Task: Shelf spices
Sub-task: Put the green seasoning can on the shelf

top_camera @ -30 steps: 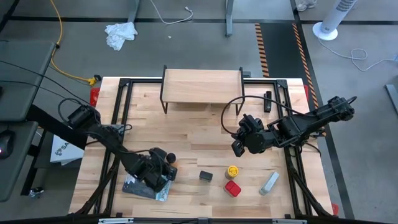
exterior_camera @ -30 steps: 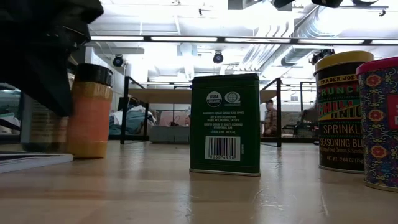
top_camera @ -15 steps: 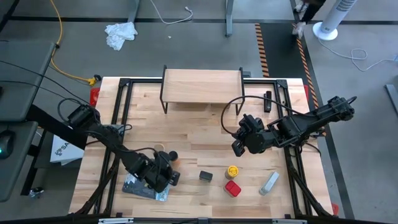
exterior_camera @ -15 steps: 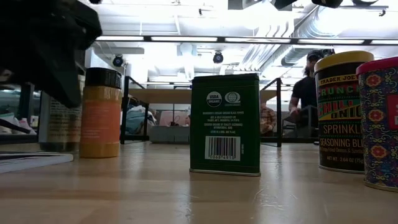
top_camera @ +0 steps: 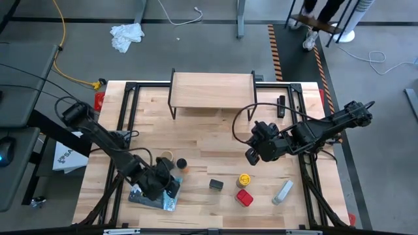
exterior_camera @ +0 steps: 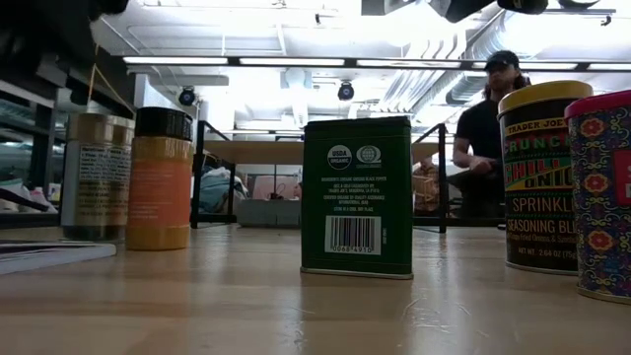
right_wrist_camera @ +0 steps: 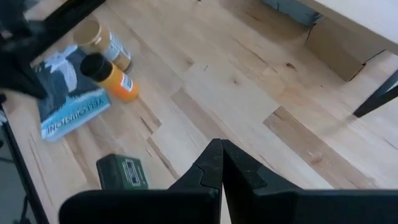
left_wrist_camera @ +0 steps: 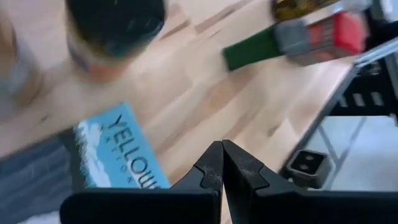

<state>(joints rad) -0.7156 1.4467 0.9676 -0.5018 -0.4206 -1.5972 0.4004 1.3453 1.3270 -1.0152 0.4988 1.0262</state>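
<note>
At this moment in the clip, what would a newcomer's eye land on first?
Probably the empty wooden shelf at the table's far edge, with the spices all still on the near half: an amber jar and tan cylinder beside the shut left gripper, and a green tin, yellow jar and red tin below the shut right gripper.

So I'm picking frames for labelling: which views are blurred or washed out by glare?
Left wrist view: smeared throughout, amber jar and book soft. Low view: ceiling lights blown out, green tin sharp. High and right wrist views: evenly lit, clear.
</note>
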